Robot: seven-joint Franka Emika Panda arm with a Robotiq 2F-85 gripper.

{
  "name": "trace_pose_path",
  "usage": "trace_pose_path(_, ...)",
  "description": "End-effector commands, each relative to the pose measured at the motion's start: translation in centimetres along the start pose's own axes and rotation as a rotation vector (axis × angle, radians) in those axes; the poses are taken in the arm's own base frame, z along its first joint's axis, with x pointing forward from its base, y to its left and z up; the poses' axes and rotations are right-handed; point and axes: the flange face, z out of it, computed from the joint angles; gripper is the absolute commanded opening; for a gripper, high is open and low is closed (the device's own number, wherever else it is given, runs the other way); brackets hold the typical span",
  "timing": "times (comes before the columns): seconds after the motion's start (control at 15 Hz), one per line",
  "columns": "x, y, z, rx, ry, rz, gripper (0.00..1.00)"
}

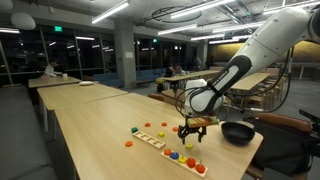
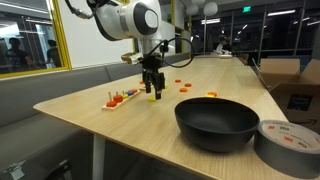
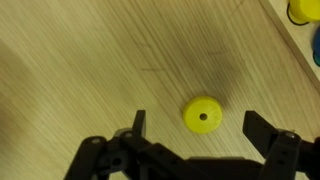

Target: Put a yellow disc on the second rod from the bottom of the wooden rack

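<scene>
A yellow disc (image 3: 202,115) with a centre hole lies flat on the wooden table, between and just ahead of my open gripper's (image 3: 196,128) fingertips in the wrist view. In both exterior views my gripper (image 1: 192,131) (image 2: 151,90) hangs low over the table next to the wooden rack (image 1: 158,140) (image 2: 122,98). The disc shows as a small yellow spot under the fingers (image 2: 153,97). The rack holds several coloured discs on its pegs. A corner of the rack with a yellow piece (image 3: 305,10) shows at the wrist view's top right.
A black bowl (image 1: 237,132) (image 2: 216,122) stands on the table near the gripper. A tape roll (image 2: 287,142) lies beside the bowl. Loose orange and yellow discs (image 2: 183,85) (image 1: 128,142) lie scattered on the table. A cardboard box (image 2: 296,85) stands at the table's side.
</scene>
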Motion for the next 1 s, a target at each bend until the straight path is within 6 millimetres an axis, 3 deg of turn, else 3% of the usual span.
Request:
trace_pose_path(0.0, -1.3, 0.4, -0.2, -0.007, 0.027, 0.014, 1.0)
trace_pose_path(0.93, -1.7, -0.8, 0.8, -0.028, 0.055, 0.004, 1.0)
